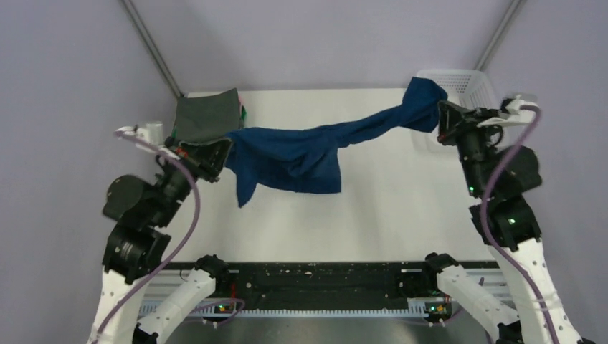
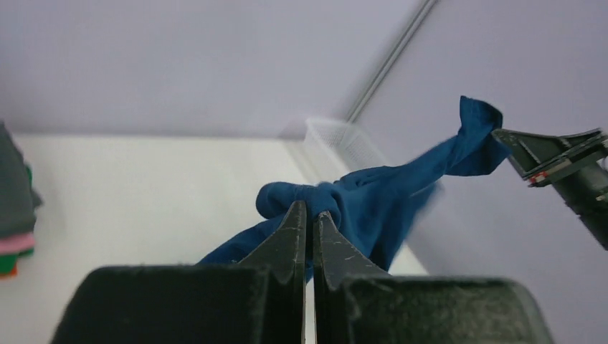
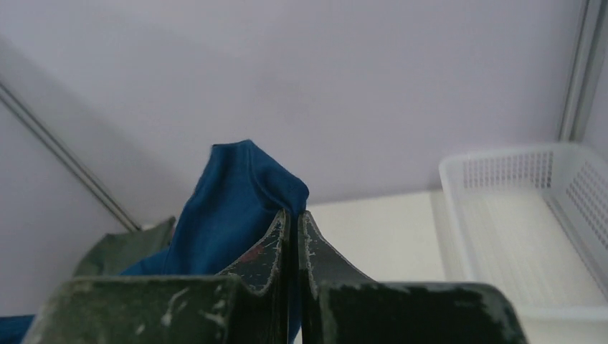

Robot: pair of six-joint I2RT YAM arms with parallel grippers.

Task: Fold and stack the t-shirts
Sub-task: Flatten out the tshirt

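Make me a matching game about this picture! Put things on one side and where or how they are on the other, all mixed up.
Things:
1. blue shirt
2. basket
3. folded pile
4. left gripper

Place or state:
A. far right corner
B. shut, pinching cloth
C. far left corner
D. stretched in the air

Pairs: 1-D, 2-A, 3-C, 4-B
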